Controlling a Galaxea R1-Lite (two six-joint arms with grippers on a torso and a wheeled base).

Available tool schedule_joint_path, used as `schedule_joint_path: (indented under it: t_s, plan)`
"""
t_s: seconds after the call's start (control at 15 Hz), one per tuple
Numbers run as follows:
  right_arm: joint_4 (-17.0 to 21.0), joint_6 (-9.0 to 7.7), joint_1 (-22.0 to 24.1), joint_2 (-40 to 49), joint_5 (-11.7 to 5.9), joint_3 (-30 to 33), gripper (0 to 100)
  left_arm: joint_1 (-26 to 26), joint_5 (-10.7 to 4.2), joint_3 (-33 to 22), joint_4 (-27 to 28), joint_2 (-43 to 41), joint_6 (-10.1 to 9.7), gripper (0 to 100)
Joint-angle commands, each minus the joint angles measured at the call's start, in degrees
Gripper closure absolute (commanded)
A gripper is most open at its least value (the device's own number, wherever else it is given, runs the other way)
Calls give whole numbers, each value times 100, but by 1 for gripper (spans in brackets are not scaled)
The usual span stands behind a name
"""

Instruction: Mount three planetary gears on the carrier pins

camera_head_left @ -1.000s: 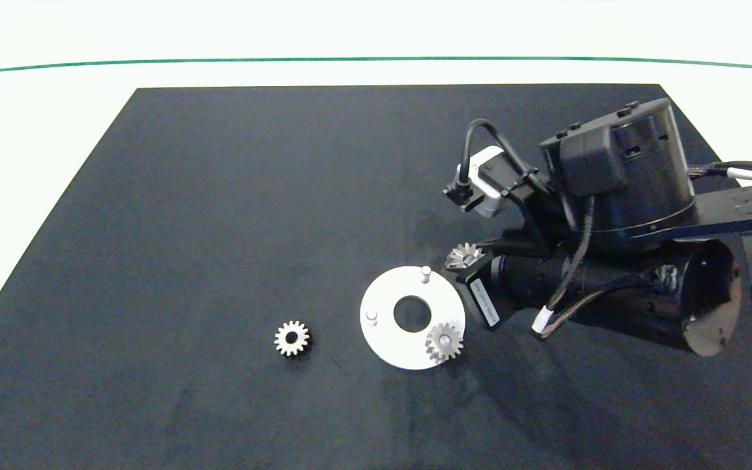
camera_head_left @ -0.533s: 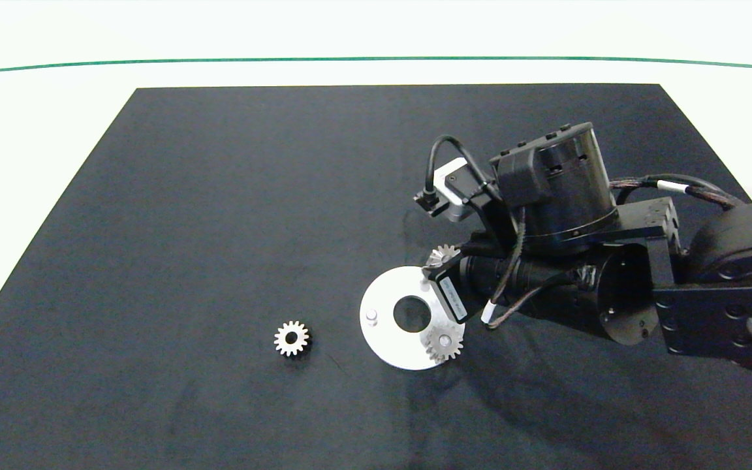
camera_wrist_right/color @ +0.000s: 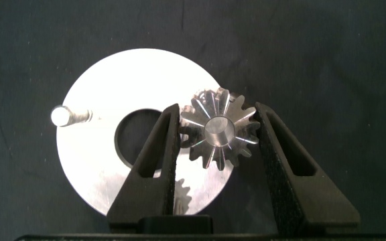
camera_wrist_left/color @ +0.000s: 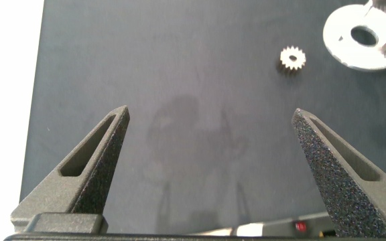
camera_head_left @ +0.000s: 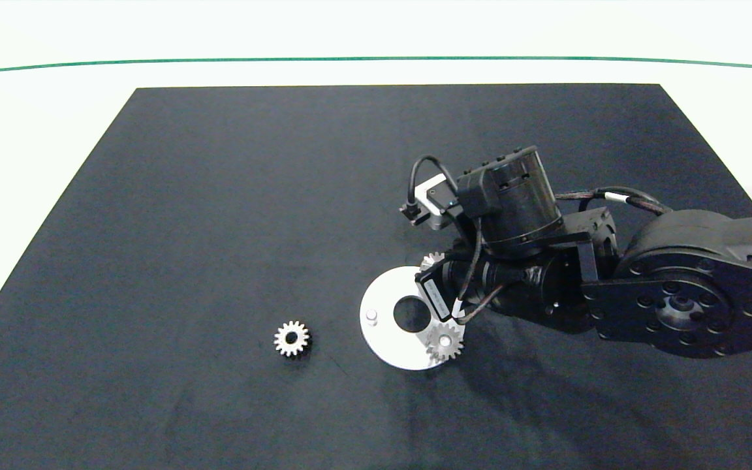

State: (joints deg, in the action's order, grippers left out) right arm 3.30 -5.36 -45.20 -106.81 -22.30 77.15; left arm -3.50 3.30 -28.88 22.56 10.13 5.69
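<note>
One gear (camera_head_left: 444, 340) sits on the disc (camera_head_left: 382, 339). Right end effector (camera_wrist_right/color: 216, 144) clamped on a second gear (camera_wrist_right/color: 218, 128) over a pin — lower squarely, release once seated. Left end effector (camera_wrist_left/color: 210, 161) gapes apart, idle.

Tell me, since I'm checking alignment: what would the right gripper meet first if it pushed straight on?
Probably the flat white round disc: the right gripper, holding a small silver-grey spur gear, points at it. Depth is unclear.

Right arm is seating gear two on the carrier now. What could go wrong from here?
1. The right gripper is shut on the held gear at a carrier pin; a tilt could jam the bore.
2. Its fingers overlap the white disc; pulling out may drag it.
3. The seated gear is close enough to get nudged.
</note>
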Motion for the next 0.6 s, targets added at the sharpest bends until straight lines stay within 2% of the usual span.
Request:
schedule_joint_path:
  t_s: [0.07,0.6]
  plan:
    - [21,9,3,-129,-12,116,87,-63,4,-21,81,-55,2,0]
    - [39,9,3,-182,-12,230,87,-90,4,-92,81,-55,2,0]
